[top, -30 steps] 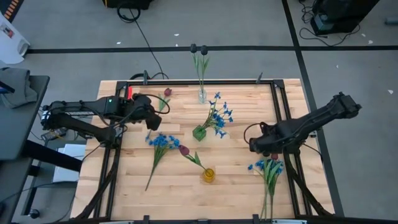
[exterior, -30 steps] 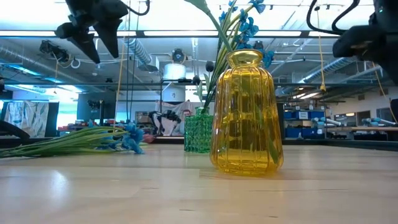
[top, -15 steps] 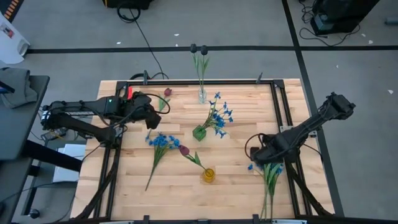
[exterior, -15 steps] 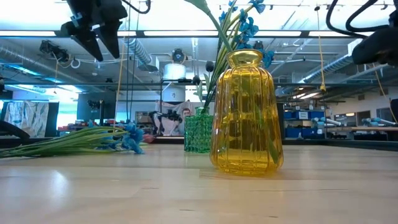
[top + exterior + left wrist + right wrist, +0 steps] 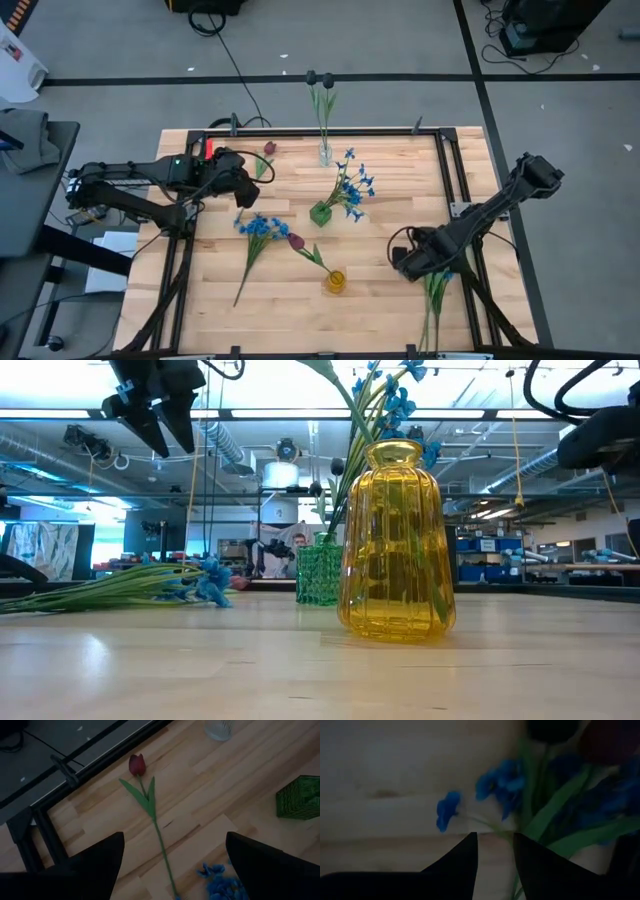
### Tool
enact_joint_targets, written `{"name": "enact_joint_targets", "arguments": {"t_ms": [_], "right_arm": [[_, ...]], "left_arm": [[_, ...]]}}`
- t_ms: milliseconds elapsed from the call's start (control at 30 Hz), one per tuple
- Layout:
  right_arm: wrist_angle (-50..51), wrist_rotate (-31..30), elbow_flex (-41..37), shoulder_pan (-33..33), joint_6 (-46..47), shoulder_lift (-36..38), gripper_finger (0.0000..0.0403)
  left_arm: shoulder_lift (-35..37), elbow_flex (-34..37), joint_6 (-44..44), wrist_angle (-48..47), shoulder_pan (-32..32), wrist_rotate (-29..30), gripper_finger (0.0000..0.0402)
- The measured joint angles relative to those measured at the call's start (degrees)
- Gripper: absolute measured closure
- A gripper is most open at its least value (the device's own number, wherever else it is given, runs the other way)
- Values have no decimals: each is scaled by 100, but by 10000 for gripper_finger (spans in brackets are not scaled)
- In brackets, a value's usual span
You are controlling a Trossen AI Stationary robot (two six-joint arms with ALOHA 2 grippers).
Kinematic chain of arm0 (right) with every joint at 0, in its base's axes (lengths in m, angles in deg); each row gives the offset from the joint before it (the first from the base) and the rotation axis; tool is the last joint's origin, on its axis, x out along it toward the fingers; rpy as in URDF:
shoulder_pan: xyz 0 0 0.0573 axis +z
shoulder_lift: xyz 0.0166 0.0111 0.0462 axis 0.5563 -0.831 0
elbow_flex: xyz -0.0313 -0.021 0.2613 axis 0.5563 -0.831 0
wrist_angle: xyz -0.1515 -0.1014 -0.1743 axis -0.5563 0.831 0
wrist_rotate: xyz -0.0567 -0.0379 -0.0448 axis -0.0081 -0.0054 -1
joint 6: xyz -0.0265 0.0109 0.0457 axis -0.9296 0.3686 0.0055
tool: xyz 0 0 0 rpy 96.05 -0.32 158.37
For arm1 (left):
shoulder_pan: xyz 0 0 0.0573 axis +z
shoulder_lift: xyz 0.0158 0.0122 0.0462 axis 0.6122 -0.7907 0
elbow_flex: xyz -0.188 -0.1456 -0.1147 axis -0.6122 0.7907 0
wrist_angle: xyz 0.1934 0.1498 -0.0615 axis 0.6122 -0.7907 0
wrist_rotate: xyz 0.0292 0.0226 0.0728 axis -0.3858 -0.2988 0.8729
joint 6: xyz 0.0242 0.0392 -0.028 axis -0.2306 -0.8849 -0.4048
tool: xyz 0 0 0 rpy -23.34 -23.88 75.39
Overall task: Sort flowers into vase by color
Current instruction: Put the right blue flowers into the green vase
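My right gripper (image 5: 411,264) (image 5: 495,840) points down, open by a narrow gap, just above the blossom end of a flower bundle (image 5: 435,296) lying at the near right. Blue blossoms (image 5: 504,781) and green stems (image 5: 555,812) lie under its fingers. My left gripper (image 5: 240,192) (image 5: 172,867) hangs open wide above a red tulip (image 5: 136,765) that lies flat at the far left. A blue spray (image 5: 256,232) lies on the table. The clear vase (image 5: 325,154) holds dark-headed stems, the green vase (image 5: 320,213) blue flowers, the yellow vase (image 5: 335,281) a red tulip.
A dark metal frame (image 5: 452,170) runs round the wooden table top. The yellow vase (image 5: 397,540) and green vase (image 5: 320,570) stand mid-table between the two arms. Bare wood (image 5: 380,285) lies between the yellow vase and the bundle.
My right gripper has gone toward the table's near edge and a little left, sinking until it stands over the bundle's blue blossoms. Its finger gap looks unchanged. My left gripper has rolled slightly in place.
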Motion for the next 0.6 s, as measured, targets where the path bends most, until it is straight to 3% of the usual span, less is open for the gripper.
{"name": "enact_joint_targets", "arguments": {"t_ms": [367, 600], "right_arm": [[-1392, 999, 0, 570, 257, -271, 267], [-1161, 1721, 0, 1037, 453, -271, 267]], "left_arm": [[0, 0, -106, -7, -1, -2, 46], [0, 0, -107, -7, 0, 2, 46]]}}
